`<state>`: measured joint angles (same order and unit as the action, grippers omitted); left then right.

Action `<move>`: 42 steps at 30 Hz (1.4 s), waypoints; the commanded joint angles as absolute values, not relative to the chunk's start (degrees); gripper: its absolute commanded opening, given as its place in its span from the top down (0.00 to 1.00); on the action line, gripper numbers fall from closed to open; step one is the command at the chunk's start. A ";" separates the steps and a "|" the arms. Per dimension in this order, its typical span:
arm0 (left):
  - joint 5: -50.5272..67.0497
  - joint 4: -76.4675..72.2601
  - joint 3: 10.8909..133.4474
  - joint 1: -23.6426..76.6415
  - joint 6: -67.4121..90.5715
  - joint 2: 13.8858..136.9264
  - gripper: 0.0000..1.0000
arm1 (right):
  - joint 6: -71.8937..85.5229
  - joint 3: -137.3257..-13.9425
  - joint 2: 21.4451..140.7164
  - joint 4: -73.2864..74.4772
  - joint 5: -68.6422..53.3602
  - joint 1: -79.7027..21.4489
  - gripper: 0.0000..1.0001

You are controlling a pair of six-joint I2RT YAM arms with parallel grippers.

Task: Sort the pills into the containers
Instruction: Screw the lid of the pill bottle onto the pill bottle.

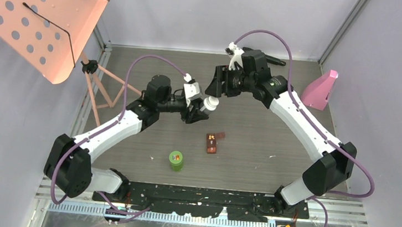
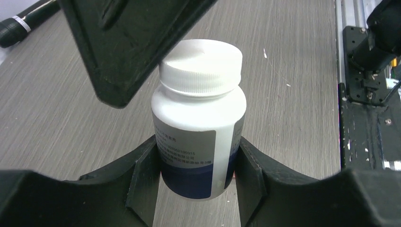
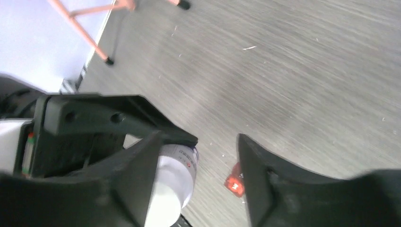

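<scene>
Here's the white bottle [image 2: 198,137], up off the desk [image 1: 273,154] toward the middle of the workspace, pinched around its lower body by the left gripper [image 2: 196,156], one of the fingers [image 2: 142,179] pressing on each side. The right gripper [image 3: 198,142] hangs just beside the cap, its fingers spread wide and nothing gripped between them. The bottle looks like smooth, rigid plastic, probably light, and slick enough to twist in a weak pinch. The ribbed white cap [image 2: 201,64] is the natural place to take hold for unscrewing, so I'd say the body needs a firm squeeze against that turn. The label [image 2: 189,142] is white over a dark blue band, with rows of tiny print. It's too small to read, and no brand can be made out. Nearer the arms, the green-lidded bottle [image 1: 176,160] stands upright on the desk. The brown case [image 1: 212,142] lies close by, well apart from both grippers.
</scene>
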<state>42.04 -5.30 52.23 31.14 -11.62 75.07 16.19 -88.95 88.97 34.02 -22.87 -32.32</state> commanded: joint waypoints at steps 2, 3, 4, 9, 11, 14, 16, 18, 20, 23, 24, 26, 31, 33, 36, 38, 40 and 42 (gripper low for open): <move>40.31 -11.19 52.97 30.67 -12.72 72.82 1.00 | 26.92 -87.41 82.70 29.56 -14.68 -31.28 0.11; 40.57 -11.09 52.80 30.67 -12.74 72.72 1.00 | 26.16 -87.61 82.26 28.79 -15.60 -30.80 0.08; 40.81 -10.99 52.74 30.67 -12.74 72.62 1.00 | 24.47 -88.04 82.22 28.59 -17.94 -29.85 0.05; 43.53 -10.52 53.27 30.59 -12.74 72.50 1.00 | 11.72 -88.85 82.83 27.94 -39.40 -28.10 0.04; 45.91 -10.02 53.83 30.58 -12.74 72.73 1.00 | 4.66 -88.75 82.97 27.96 -51.05 -28.54 0.05; 49.00 -9.27 54.75 30.59 -12.68 73.19 1.00 | -4.91 -87.18 82.27 29.64 -52.35 -30.31 0.05; 50.56 -8.39 55.35 30.57 -12.82 73.41 1.00 | -10.06 -87.73 82.96 33.22 -50.50 -31.05 0.05; 51.92 -8.09 55.59 30.56 -12.83 73.30 1.00 | -13.72 -88.42 83.54 37.20 -48.22 -31.18 0.12; 52.88 -7.96 55.59 30.58 -12.54 73.07 1.00 | -17.41 -88.59 83.45 39.15 -47.99 -31.20 0.22; 54.01 -7.95 55.27 30.59 -11.88 72.67 1.00 | -19.49 -88.24 82.63 39.86 -47.92 -31.12 0.29; 54.15 -8.26 54.98 30.59 -11.59 72.58 1.00 | -19.54 -88.15 82.22 39.98 -48.02 -31.11 0.29; 54.41 -8.52 54.85 30.59 -11.43 72.46 1.00 | -19.39 -87.97 81.72 40.14 -48.21 -31.11 0.28; 54.84 -7.99 55.28 30.50 -11.40 72.24 1.00 | -19.23 -86.42 80.12 40.54 -49.28 -29.68 0.22; 55.03 -7.75 55.42 30.50 -11.34 72.25 1.00 | -18.98 -85.81 79.59 40.20 -50.33 -28.64 0.26; 55.36 -7.47 55.37 30.50 -11.26 72.64 1.00 | -17.90 -85.50 79.77 39.51 -50.92 -27.97 0.42; 55.10 -7.66 55.34 30.50 -11.05 72.77 1.00 | -15.24 -85.25 80.14 37.66 -50.97 -27.95 0.54; 54.01 -8.26 55.33 30.50 -10.67 72.91 1.00 | -10.67 -84.88 80.81 34.79 -49.65 -28.25 0.65; 51.67 -8.69 55.33 30.50 -10.72 72.94 1.00 | -5.65 -83.82 81.12 31.39 -47.21 -29.13 0.74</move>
<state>52.90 -6.48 53.25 30.46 -10.68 74.26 -14.85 -85.10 81.49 39.22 -49.45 -28.32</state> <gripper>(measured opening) 0.532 0.482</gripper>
